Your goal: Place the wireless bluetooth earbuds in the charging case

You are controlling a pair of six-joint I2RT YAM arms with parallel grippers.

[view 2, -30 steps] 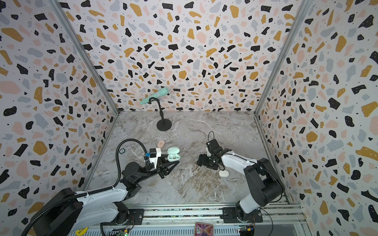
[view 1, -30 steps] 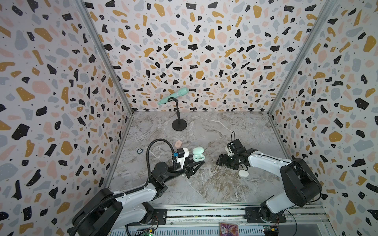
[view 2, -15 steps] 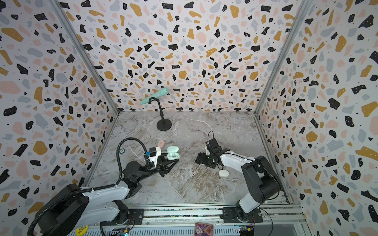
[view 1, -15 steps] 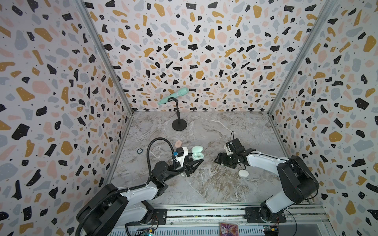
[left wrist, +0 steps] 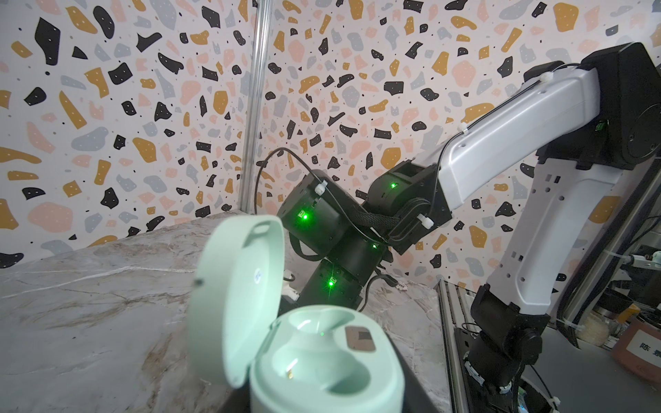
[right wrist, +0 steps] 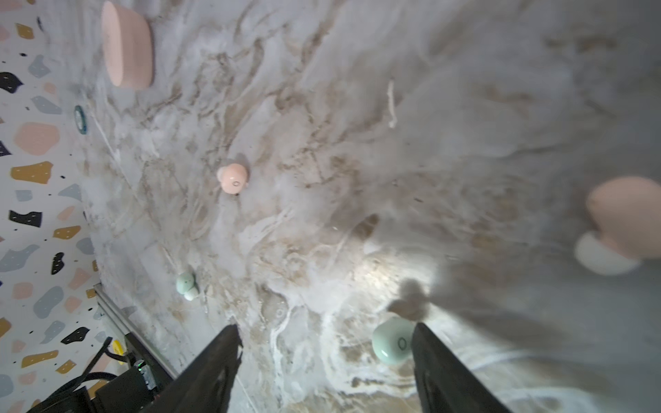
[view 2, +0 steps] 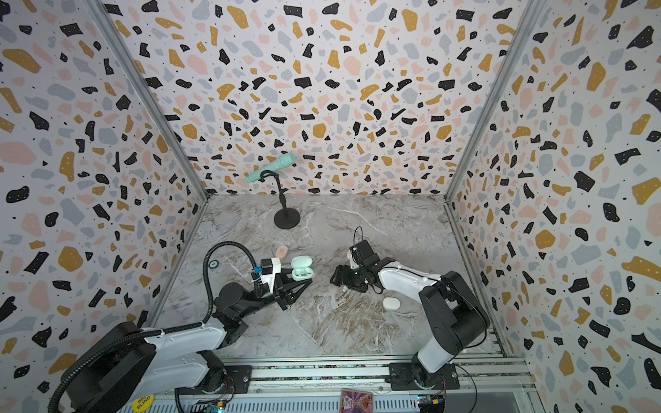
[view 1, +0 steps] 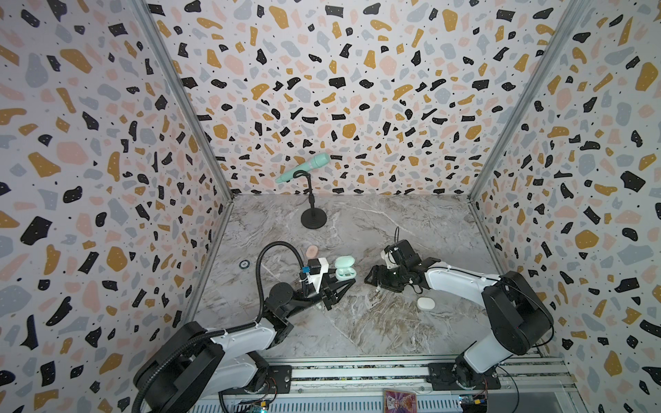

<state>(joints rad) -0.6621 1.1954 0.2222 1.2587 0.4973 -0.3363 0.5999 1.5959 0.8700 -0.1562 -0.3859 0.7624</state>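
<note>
Open mint charging case [left wrist: 322,375] in the left fingers [view 1: 341,286]
Narrow grip there; right fingers [right wrist: 221,357] spread wide over the desk [right wrist: 322,143], mint earbud [right wrist: 390,343] (lower right) just inside one.

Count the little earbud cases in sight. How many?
3. The open mint case is held up in the left fingers, the closed pink case just behind it, the closed white case beside the right arm. More could hide under the arms.
</note>
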